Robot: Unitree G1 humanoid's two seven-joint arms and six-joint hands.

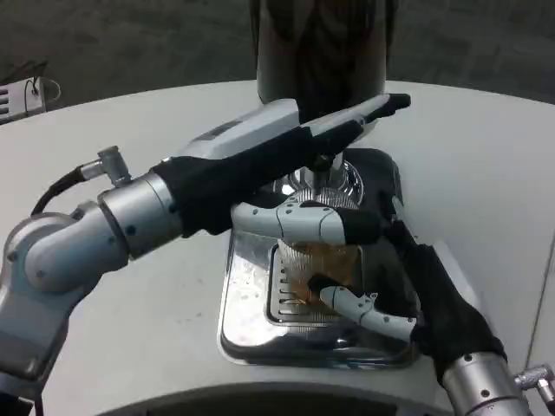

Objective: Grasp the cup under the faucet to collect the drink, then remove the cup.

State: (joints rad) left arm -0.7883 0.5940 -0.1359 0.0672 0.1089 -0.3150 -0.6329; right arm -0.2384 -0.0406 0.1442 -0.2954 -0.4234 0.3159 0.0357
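Seen from above on a round white table: a shiny metal drip tray near the middle, with a slotted grate set in it, and a dark, glossy drink dispenser rising at the far edge of the tray. Just beneath the dispenser body, a chrome faucet, partly hidden behind the left arm. Standing upright on the grate, directly below that faucet — a clear ribbed cup with amber drink visible in its lower part. Open around the cup from the right side, the right hand: one white-and-black finger curled in front of the cup's near lower wall, the black palm standing clear at the right, so not gripping the cup. Reaching in from the left and stretched over the cup toward the dispenser, the left hand, fingers extended straight and close together, tips up by the dispenser's base above the faucet; impossible to tell whether pressing on a lever or merely touching there, and nothing visibly grasped. Silver forearms trailing back to the near left and near right corners. At the far left edge beyond the table, a small white object with a looped cord, too blurred to identify.
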